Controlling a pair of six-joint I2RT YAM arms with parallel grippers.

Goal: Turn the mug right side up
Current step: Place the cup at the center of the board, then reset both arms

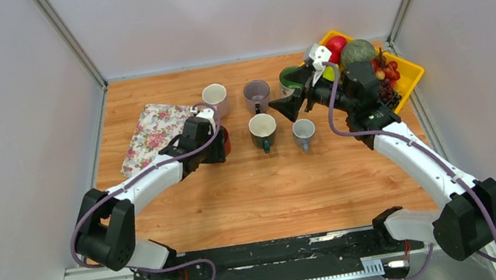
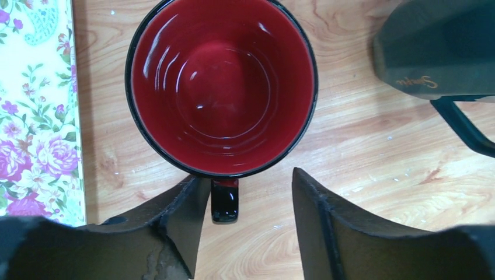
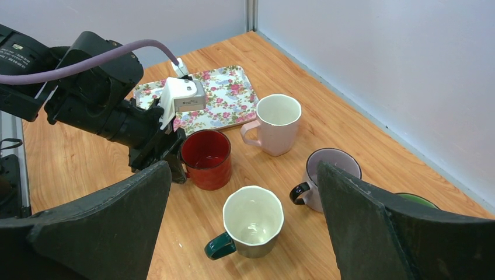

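A gold cursive word runs along the side of the dark mug (image 2: 443, 41) at the upper right of the left wrist view; it sits upside down and cannot be made out. Small white lettering on the left arm (image 3: 23, 64), upper left of the right wrist view, is too small to read.

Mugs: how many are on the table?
6: red mug at the left claw; pink mug, purple mug behind; green-handled mug, grey mug nearer; green mug partly hidden by the right claw.
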